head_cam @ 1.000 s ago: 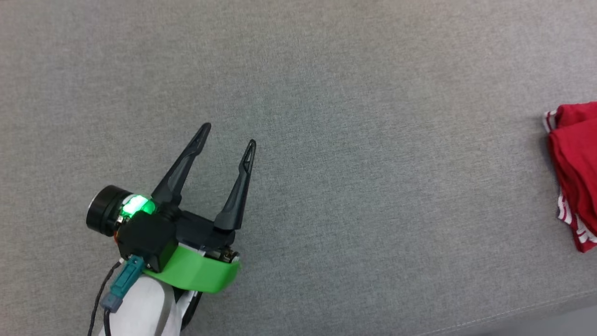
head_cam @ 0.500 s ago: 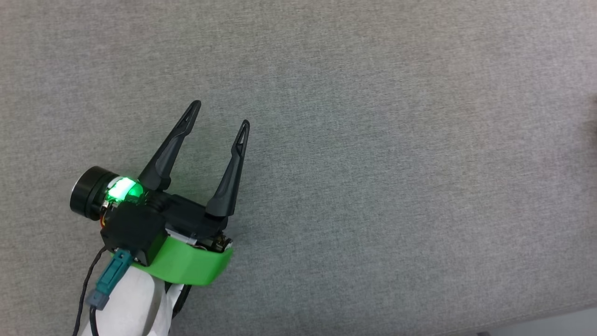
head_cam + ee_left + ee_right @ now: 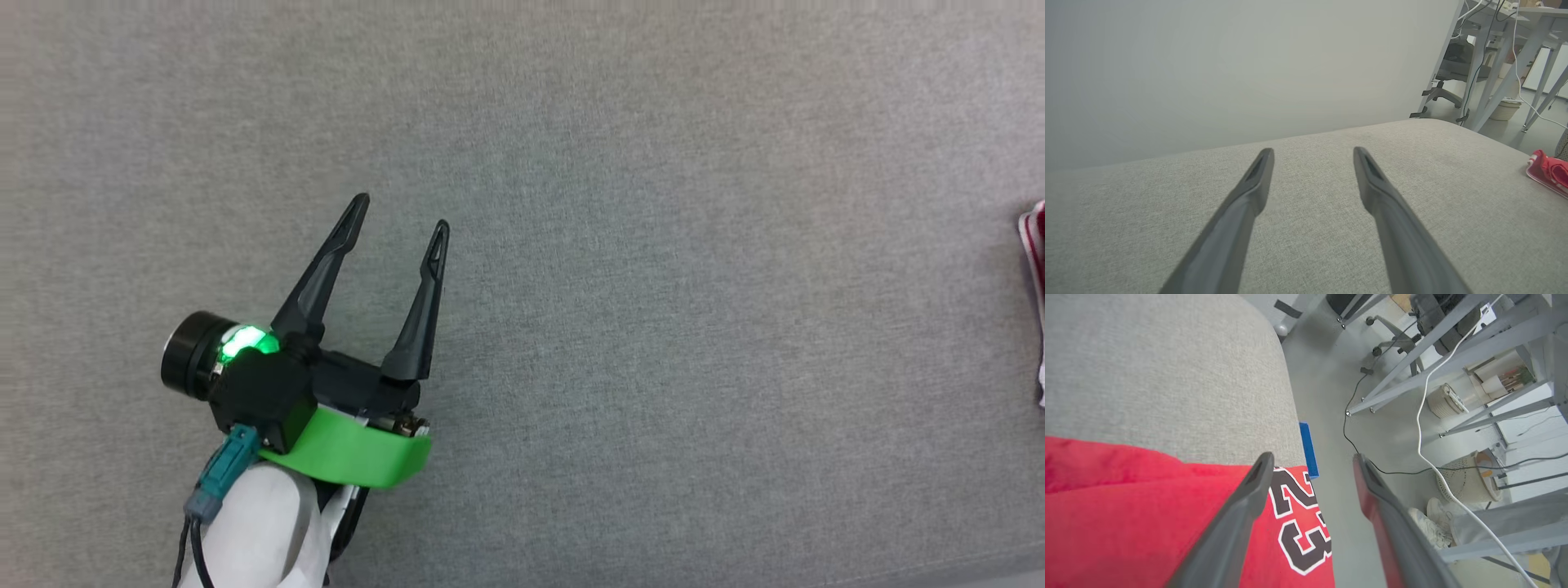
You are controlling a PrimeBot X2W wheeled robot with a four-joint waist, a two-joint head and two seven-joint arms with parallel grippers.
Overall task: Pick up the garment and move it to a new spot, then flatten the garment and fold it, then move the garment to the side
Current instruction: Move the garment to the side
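Under our right pincer [image 3: 1311,457], 2 fingers apart and empty, the garment [image 3: 1126,514] lies at the cushion [image 3: 1147,367] edge. We judge it soft, light, limp; better grip a thick fold. Our left pincer [image 3: 400,212], well apart, gapes too.

Readable in the right wrist view: the number 23 [image 3: 1292,492], on the garment [image 3: 1126,522]. Printed in dark block numerals with a white outline against the red cloth, close to the cloth's edge. Set one below the other in that view, the 2 above, the 3 beneath, both tilted. Left edge of the 2 hidden behind a dark finger [image 3: 1241,514] of the right end effector [image 3: 1310,457].
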